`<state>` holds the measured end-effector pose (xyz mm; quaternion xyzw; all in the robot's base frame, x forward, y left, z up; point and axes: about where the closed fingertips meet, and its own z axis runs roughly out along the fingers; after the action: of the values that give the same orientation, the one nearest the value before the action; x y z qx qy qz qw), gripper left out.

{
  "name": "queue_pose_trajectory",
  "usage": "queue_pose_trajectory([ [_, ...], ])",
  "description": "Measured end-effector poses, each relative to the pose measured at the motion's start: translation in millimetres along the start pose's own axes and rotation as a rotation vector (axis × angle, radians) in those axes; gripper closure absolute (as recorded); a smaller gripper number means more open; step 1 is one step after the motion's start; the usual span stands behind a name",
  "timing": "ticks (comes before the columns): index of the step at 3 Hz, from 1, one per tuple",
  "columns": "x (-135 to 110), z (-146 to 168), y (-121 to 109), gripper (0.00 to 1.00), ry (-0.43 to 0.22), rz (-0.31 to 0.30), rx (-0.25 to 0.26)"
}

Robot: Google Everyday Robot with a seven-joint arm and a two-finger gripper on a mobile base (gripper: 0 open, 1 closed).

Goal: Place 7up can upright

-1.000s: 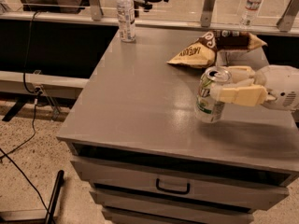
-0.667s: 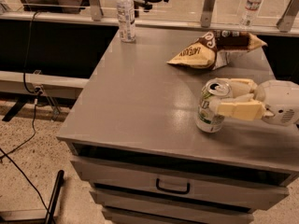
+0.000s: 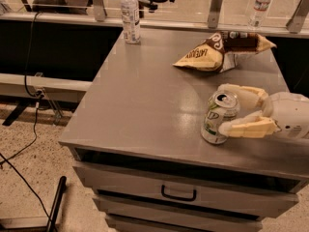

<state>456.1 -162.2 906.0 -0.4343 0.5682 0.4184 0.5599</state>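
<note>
7up can (image 3: 217, 124) between open gripper (image 3: 222, 108) fingers, stood near upright on table (image 3: 145, 105), pull-tab end up; green label unreadable.

Can (image 3: 219, 119): silver-white with green markings, pull-tab top uppermost. Stands near upright on its base, front right of the table (image 3: 145, 105). Gripper (image 3: 222, 108) sits around it.

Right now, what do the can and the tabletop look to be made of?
Can: probably thin aluminium, going by its silver-white printed skin with green marks and bare shiny top with a pull-tab. Tabletop: grey, smooth and semi-matte with soft glare; painted metal or laminate, cannot tell which. Gripper: at the table's right front, open around the can.
</note>
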Motion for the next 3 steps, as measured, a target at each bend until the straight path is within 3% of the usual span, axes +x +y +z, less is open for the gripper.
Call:
queue_pose_trajectory([
  [1,3.7,-12.4,-5.5,0.00,0.013,-0.021,0.013],
  [3,-0.6,-83.5,-38.4,0.00,0.193,-0.107,0.124],
])
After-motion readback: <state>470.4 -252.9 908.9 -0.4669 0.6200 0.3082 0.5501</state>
